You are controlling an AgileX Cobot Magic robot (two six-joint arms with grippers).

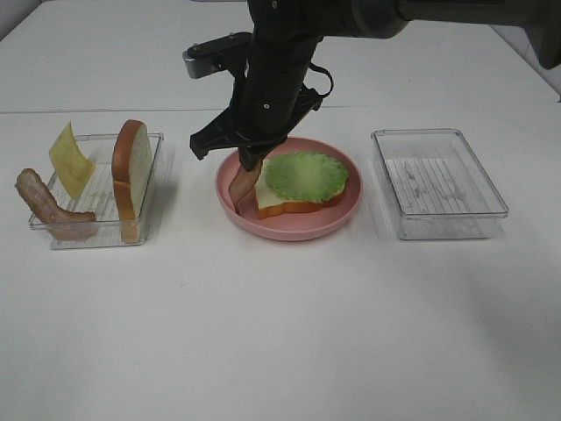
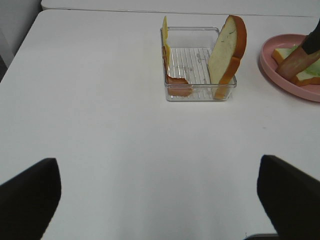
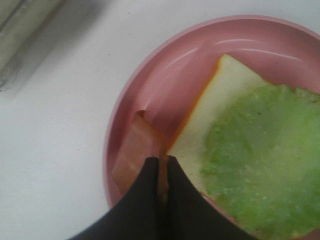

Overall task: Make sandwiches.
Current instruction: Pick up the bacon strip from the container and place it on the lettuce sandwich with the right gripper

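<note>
Right wrist view: right tool (image 3: 162,164), closed, pinches brown toy meat strip (image 3: 131,150); next, probably lay it onto adjacent green lettuce leaf (image 3: 260,160).

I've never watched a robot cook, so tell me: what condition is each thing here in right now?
Right gripper: shut on the meat strip.
Meat strip: hanging, lower end at the plate.
Plate: holds flat bread slice topped with lettuce.
Second bread slice: standing on edge in left tray.
Cheese: upright in that tray.
Second meat strip: draped over that tray's edge.
Right tray: empty.
Left gripper: open, holding nothing.
</note>
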